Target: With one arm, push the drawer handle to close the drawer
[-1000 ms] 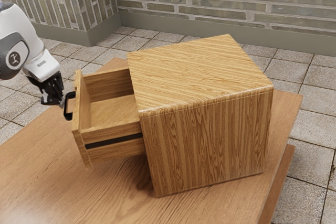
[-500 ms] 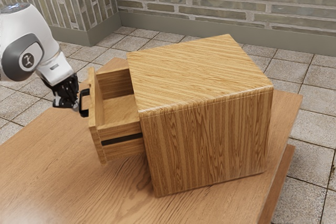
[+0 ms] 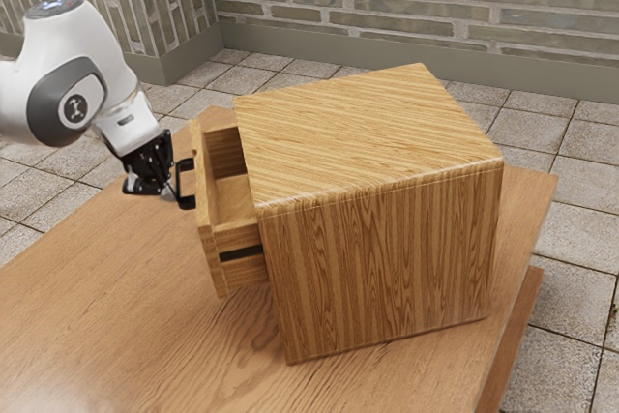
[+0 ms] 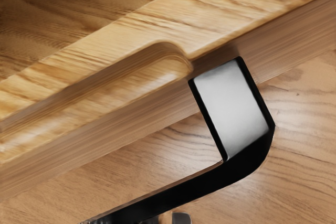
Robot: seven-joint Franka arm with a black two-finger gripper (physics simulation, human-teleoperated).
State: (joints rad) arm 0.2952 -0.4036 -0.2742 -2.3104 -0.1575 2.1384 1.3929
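In the exterior view the black gripper is at the outer side of the drawer's black handle, up against it or very close; contact cannot be made out for certain. The wooden drawer stands partly out of the cabinet, and part of its inside shows. In the wrist view the handle runs along the drawer's front, below the grooved top edge of the front panel. Its near end reaches the view's lower edge.
The cabinet stands on a wooden table, whose surface extends in front of it and under the gripper. A tiled floor lies around the table, with a brick wall behind.
My hand has moved toward the exterior view's right. The drawer and its handle have moved the same way, into the cabinet, so less of the drawer sticks out. The cabinet has stayed put.
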